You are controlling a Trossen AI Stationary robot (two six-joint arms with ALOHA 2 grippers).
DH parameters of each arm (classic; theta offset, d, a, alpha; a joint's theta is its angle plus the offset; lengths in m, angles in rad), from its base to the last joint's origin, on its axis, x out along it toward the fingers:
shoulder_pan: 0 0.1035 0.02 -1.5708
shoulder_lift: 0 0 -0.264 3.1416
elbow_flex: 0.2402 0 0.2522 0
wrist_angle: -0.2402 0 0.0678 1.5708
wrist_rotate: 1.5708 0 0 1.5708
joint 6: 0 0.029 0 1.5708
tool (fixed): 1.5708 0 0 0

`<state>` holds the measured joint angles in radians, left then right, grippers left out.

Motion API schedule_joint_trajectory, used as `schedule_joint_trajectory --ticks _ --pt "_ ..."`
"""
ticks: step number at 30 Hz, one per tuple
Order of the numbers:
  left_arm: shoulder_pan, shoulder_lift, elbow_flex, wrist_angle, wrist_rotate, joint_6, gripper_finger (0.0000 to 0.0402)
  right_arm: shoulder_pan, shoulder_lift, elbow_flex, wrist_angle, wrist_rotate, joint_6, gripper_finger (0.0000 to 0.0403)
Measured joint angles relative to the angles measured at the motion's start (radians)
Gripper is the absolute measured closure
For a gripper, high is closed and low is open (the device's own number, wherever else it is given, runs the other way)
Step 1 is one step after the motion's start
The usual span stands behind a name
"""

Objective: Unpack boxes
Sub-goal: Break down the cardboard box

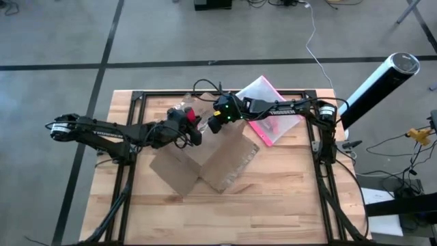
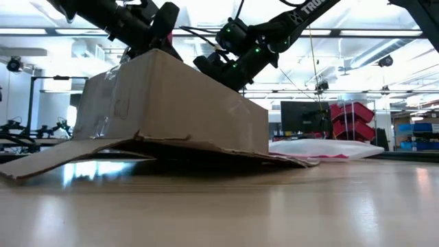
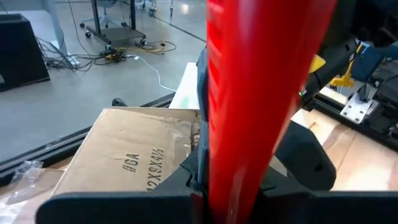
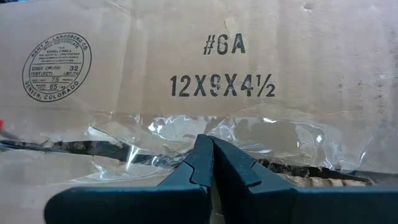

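Cardboard, brown and corrugated: one flapped box (image 1: 205, 160) is lying mid-table on the pale wooden tabletop (image 1: 287, 205), two flaps splayed flat toward the near edge. Left gripper (image 1: 193, 130) is at the box's left side, clamping a red strip-like object (image 3: 261, 93); what it is cannot be told. Right gripper (image 4: 211, 163) is pressing its closed fingertips against the torn clear tape (image 4: 143, 140) on the seam. Pink-edged translucent pouch (image 1: 270, 109) is lying just behind the box. Judgement: opening is partly done, tape ripped; clearing the seam and emptying appear outstanding.
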<state>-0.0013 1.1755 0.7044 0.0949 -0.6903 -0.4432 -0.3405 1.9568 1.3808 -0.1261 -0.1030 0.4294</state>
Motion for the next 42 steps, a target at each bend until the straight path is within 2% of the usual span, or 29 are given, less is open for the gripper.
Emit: schedule_joint_trajectory --ticks 7,23,27,32,42 --pt "0.000 0.000 0.000 0.000 0.001 0.018 0.0379 0.000 0.000 0.000 0.000 0.000 0.001 0.0403" --pt "0.001 0.001 -0.006 -0.121 0.106 0.007 0.0379 0.002 0.000 0.000 0.000 0.000 -0.002 0.0403" --pt "-0.005 0.001 -0.007 -0.165 0.156 -0.046 0.0379 0.001 0.000 0.000 0.000 -0.001 -0.003 0.0403" --pt "-0.039 -0.006 -0.007 -0.191 0.166 -0.110 0.0379 0.000 0.000 0.000 -0.009 0.008 -0.021 0.0403" --pt "-0.079 -0.034 0.117 -0.421 0.213 -0.151 0.0379 -0.013 0.000 0.000 -0.019 0.021 -0.029 0.0403"
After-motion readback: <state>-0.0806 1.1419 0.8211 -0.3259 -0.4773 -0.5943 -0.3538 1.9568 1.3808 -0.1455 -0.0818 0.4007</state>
